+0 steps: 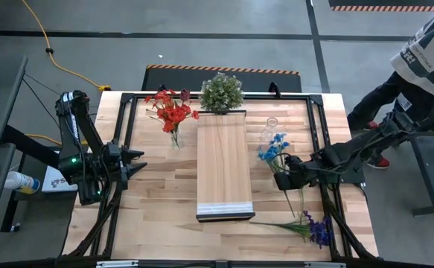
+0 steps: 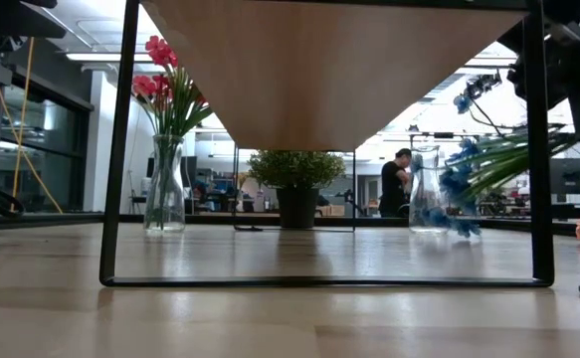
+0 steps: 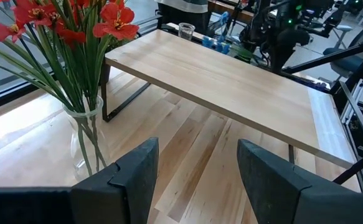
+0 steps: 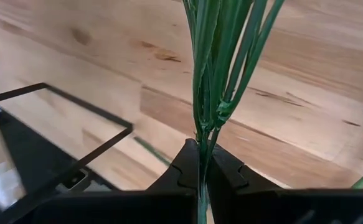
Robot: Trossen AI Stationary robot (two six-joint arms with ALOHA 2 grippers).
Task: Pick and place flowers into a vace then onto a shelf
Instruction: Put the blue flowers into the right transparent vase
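Observation:
My right gripper is shut on a bunch of blue flowers to the right of the shelf, a long light plank on black legs. The blue blooms are close to an empty glass vase. Red flowers stand in a second glass vase left of the shelf's far end. Purple flowers lie flat on the table near the right front corner. My left gripper hovers open left of the shelf, pointing at it. My right gripper pinches the blue flowers' bundled green stems between its two fingers, partway along the stems. The fingers lie across the stems. The blooms point toward the far edge and the empty vase, and the stem ends trail toward the near edge.
A bushy potted plant stands at the shelf's far end. A black frame runs around the tabletop. A person stands beyond the table's right far corner. Bare wood lies between the shelf and my left gripper.

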